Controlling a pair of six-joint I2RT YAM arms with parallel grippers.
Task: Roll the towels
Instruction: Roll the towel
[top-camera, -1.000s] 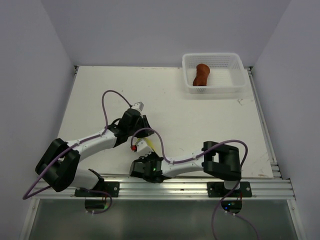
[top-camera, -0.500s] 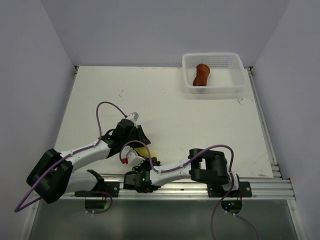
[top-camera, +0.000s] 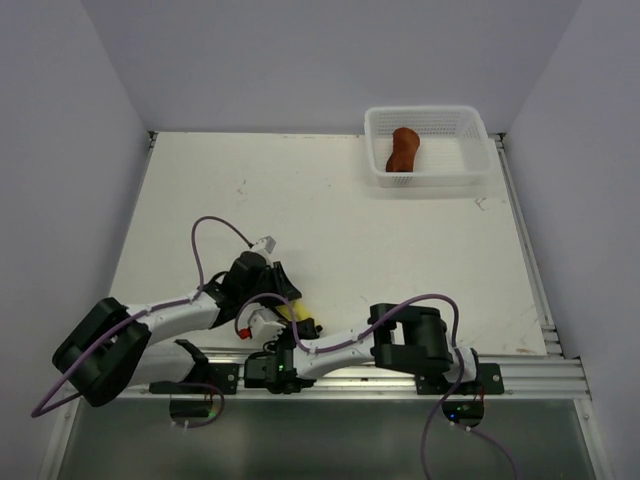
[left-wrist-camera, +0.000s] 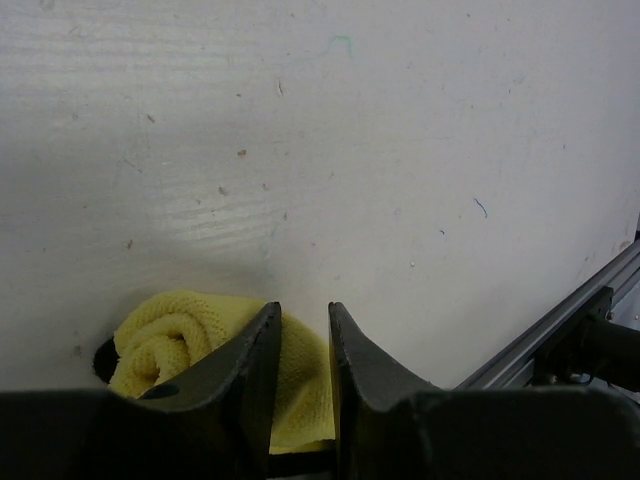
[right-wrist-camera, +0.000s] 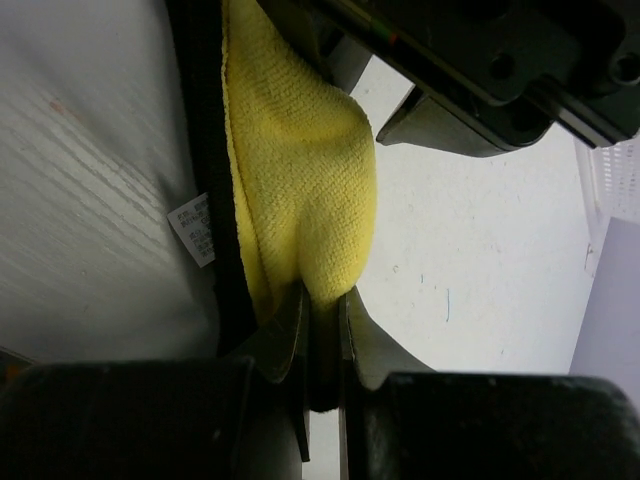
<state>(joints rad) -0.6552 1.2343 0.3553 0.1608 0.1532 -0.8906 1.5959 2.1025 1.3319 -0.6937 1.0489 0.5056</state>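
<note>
White table (top-camera: 400, 250), pale lilac walls (top-camera: 300, 60), even light

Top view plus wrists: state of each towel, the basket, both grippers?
yellow towel: partly rolled, held by right gripper only
brown towel: rolled, lying in basket
basket: upright, holds only the brown towel
left gripper: part open against yellow towel, narrow gap at tips
right gripper: shut, pinching a fold of yellow towel

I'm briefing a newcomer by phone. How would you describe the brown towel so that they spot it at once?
Look to the table's far right corner, where a white mesh basket stands. The brown towel lies inside it as a stubby roll, the only thing there; the yellow towel is at the near edge.
</note>
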